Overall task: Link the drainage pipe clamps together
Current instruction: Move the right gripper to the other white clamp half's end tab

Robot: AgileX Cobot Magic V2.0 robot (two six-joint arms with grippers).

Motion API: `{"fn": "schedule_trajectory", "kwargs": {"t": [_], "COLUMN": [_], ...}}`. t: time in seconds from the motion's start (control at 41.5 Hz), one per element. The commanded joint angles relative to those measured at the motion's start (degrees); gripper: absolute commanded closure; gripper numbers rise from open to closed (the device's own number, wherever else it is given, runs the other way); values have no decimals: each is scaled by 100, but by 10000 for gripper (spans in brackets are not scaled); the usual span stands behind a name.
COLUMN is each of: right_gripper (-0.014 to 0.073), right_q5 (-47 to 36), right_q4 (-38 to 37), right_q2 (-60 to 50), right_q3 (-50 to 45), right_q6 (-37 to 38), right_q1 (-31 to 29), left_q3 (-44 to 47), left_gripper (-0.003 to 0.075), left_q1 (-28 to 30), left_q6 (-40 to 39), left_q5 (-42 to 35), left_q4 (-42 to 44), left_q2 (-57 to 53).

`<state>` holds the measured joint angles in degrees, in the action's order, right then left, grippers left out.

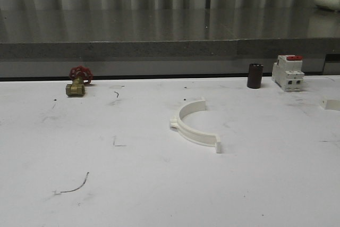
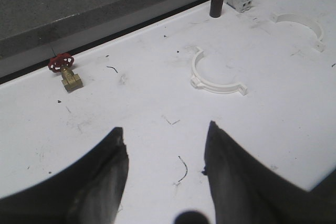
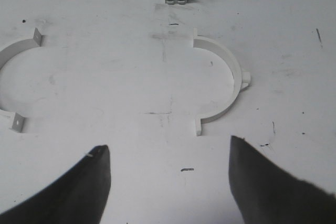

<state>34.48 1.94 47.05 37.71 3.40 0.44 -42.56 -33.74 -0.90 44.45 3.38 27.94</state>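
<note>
A: Start with the biggest thing, the white table (image 1: 159, 184); where are the two clamp halves on it?

B: Well apart; the first clamp half (image 1: 194, 125) lies flat near the middle, and the second clamp half (image 1: 331, 104) sits off at the table's right edge, cut by the frame in the front view; the right wrist view shows them as two facing brackets with bare table between them

A: Which way do they point?

B: Each lies flat with its tabs at the ends of the arc; in the front view the line between the middle half's tabs runs from back-left to front-right, and its hollow opens toward the back right, roughly toward its mate

A: And the fingers?

B: The left fingers (image 2: 165, 174) are spread and hold nothing; the right fingers (image 3: 168, 182) likewise, spread wide over bare table

A: So which step is this?

B: I'd judge the very start, nothing grasped yet; the next move calls for each arm to take one half and bring the tabs together end to end

A: Anything else about?

B: A breaker (image 1: 288, 72), a dark cylinder (image 1: 255, 75) and a brass valve (image 1: 77, 82) along the back
</note>
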Motion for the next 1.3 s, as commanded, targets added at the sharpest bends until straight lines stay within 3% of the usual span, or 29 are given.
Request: {"fn": "schedule_trajectory", "kwargs": {"t": [0.0, 0.337, 0.65, 0.867, 1.084, 1.276], "right_gripper": [85, 85, 85, 85, 87, 87], "right_q5": [-349, -329, 1515, 2133, 2428, 2591], "right_q4": [-71, -70, -414, -517, -405, -71], "right_q2": [-9, -9, 437, 721, 1477, 2809], "right_q3": [174, 244, 1471, 1985, 2453, 2908], "right_q6": [-23, -23, -23, -23, -233, -380], "right_q1": [-29, -29, -72, -91, -804, -1103], "left_q3": [113, 227, 227, 227, 227, 227], "left_gripper": [386, 386, 386, 386, 386, 386], "left_q1": [16, 16, 16, 16, 16, 16], "left_q6": [-1, -1, -1, -1, -1, -1], "left_q5": [-445, -370, -379, -379, -379, -379], "left_q4": [-56, -56, -56, -56, -56, -56], "left_q2": [-440, -820, -820, -820, -820, -820]}}
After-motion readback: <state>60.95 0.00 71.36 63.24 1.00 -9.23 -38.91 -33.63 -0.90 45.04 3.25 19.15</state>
